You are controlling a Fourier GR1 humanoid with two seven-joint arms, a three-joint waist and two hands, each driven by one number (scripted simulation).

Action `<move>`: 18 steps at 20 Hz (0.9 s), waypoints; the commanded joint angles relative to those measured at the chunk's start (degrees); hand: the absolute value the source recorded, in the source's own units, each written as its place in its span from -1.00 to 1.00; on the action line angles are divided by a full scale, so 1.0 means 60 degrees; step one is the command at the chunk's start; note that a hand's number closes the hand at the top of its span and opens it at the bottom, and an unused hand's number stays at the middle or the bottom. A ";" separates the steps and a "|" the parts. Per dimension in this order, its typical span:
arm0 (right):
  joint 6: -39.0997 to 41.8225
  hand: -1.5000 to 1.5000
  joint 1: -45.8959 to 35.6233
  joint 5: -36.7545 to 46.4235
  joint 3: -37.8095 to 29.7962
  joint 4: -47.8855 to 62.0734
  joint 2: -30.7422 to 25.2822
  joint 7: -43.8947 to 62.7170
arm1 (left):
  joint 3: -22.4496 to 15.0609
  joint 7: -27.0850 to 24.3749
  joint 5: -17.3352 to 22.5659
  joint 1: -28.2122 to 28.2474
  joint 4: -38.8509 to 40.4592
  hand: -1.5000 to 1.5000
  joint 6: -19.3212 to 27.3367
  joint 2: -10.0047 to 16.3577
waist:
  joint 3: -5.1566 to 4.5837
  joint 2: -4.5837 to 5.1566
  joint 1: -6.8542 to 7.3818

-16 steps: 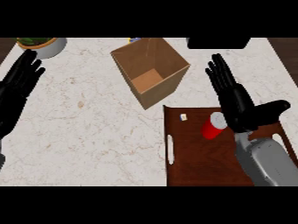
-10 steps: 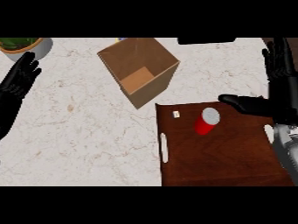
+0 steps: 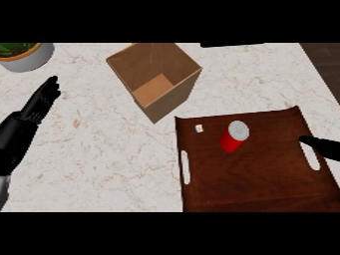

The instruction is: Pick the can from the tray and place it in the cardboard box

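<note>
Currently, the can (image 3: 234,137) is standing, apparently upright, on the tray (image 3: 260,184), lying near and to the left of the right hand (image 3: 334,151), whose closure cannot be told, while the left hand (image 3: 21,127), fingers straight, is resting well apart.

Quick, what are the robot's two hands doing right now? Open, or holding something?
Left hand: open, holding nothing.
Right hand: only a small part shows, over the right side of the tray; open or shut cannot be told.
</note>
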 commanded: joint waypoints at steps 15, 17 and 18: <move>0.5730 -1.00 -0.1078 0.1248 0.2488 -0.4558 -0.2664 0.8312 | -0.0670 -0.0900 -0.0780 -0.1291 0.1501 0.00 -0.0657 -0.1084 | 0.0023 0.0283 0.1109; 0.6387 -1.00 -0.1850 0.1116 0.2729 -0.4230 -0.2551 0.9262 | -0.0830 -0.0774 -0.0888 -0.1219 0.1167 0.00 -0.0509 -0.1252 | 0.0020 0.0281 0.1320; 0.6627 -1.00 -0.2300 0.0836 0.2800 -0.3731 -0.2281 0.9360 | -0.0903 -0.0547 -0.0958 -0.1421 0.1136 0.00 -0.0552 -0.1248 | 0.0026 0.0308 0.1410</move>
